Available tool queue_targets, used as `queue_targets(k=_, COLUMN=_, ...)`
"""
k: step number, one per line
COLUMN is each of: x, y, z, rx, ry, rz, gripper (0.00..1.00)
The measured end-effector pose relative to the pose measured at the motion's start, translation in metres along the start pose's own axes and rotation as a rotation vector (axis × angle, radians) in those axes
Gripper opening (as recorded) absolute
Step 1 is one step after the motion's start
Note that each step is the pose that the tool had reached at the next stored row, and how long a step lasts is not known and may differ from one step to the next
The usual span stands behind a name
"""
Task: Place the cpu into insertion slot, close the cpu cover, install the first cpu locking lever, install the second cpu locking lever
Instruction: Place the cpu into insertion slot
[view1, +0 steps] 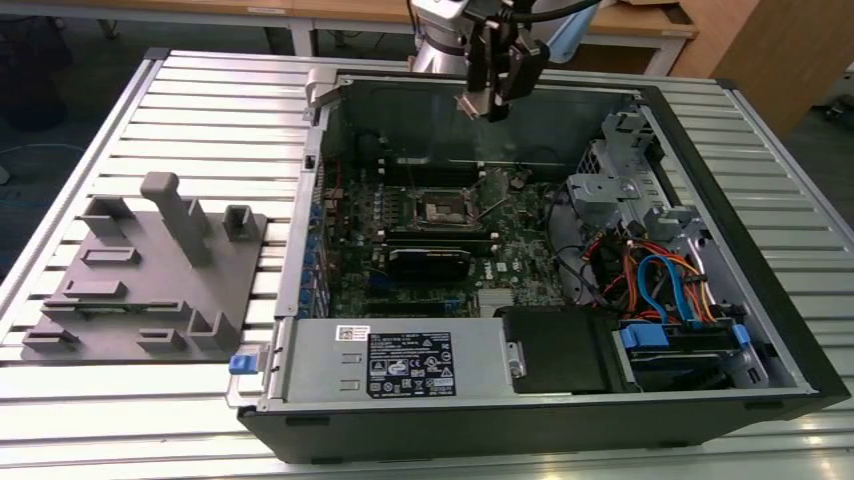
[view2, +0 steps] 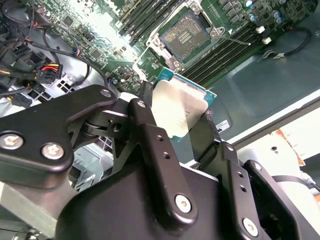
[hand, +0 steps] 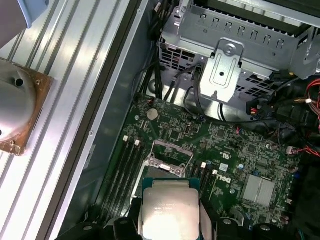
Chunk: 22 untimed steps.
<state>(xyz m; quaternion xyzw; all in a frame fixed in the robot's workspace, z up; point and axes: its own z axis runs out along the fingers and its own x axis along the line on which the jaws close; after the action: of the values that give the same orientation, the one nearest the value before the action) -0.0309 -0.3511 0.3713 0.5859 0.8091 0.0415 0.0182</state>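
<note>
Gripping the flat square grey-metal cpu (view2: 181, 112), black pincer (view2: 176, 127) above the dark, silver-rimmed insertion slot (view2: 188, 34).

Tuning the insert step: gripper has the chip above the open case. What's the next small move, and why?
Probably bring the chip down and across toward the socket. The gripper is shut on the chip, high above the socket, near the case's back wall in the exterior view. The socket's centre lies uncovered and off to one side of the chip.
</note>
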Motion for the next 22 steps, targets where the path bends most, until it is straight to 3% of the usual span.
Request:
queue_targets(k=12, x=-0.0001, y=-0.0005, z=0.0059, rx=0.0203, ry=0.0024, rz=0.040, gripper=0.54)
queue_targets(k=22, x=-0.0003, y=-0.0010, z=0.0114, rx=0.0282, ry=0.0009, rz=0.075, gripper=0.54)
